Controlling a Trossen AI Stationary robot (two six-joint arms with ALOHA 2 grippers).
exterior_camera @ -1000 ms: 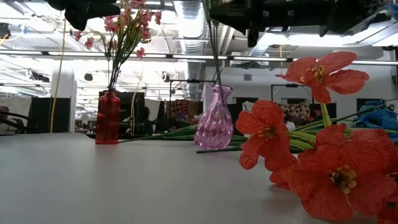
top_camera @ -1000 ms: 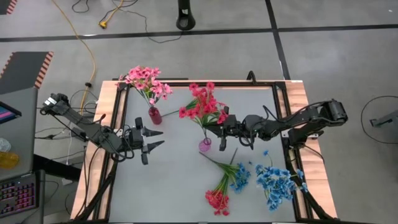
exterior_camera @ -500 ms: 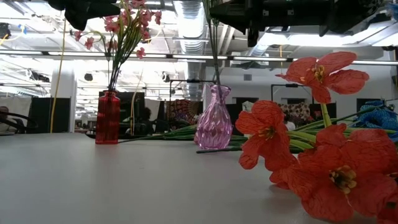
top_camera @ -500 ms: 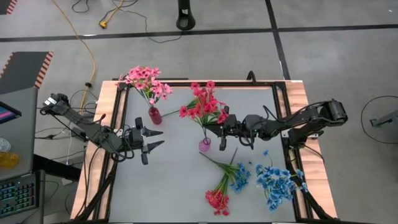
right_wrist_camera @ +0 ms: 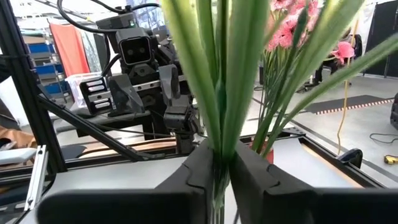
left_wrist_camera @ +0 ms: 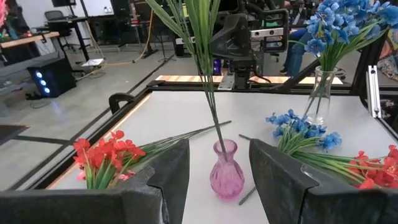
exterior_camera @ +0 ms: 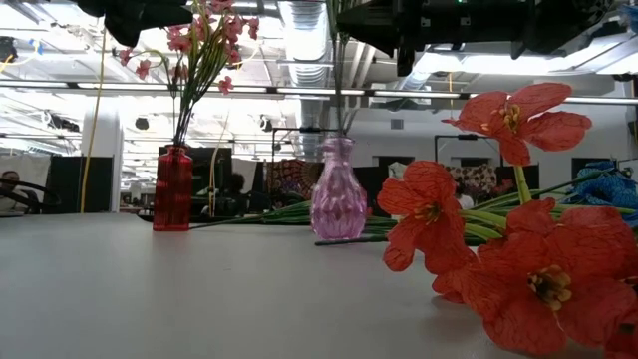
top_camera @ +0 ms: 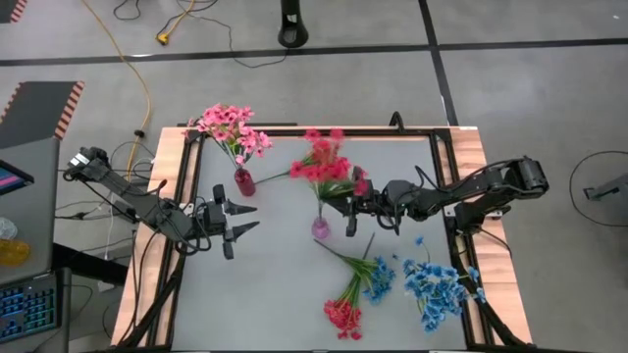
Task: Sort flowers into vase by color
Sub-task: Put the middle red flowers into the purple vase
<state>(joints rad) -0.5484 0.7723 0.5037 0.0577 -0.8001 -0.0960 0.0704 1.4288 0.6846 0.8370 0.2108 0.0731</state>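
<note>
Right end effector (top_camera: 350, 210) sits just beside the red flowers (top_camera: 327, 163), its fingers (right_wrist_camera: 205, 163) close on either side of their green stems with a slim gap showing; whether they press the stems cannot be told. Those stems drop into a pink glass vase (top_camera: 321, 227) near the middle of the surface (top_camera: 275, 284), and the red blossoms spread above and behind the vase. Left end effector (top_camera: 241, 219) hovers over the left part of the surface with its fingers (left_wrist_camera: 163, 176) well apart and nothing between them, pointed toward the pink vase. Pink flowers (top_camera: 229, 126) stand in a red vase (top_camera: 243, 181) near the back left corner. A red sprig and a blue sprig lie flat toward the front, and a blue bunch (top_camera: 435, 285) stands near the front right. Wood strips and a dark frame (top_camera: 444, 167) edge the grey surface. Beyond it the floor is grey with dark lines, and a yellow cable (top_camera: 137, 69) trails across it. Both arms reach inward from the sides, well above the surface and nearly level.
</note>
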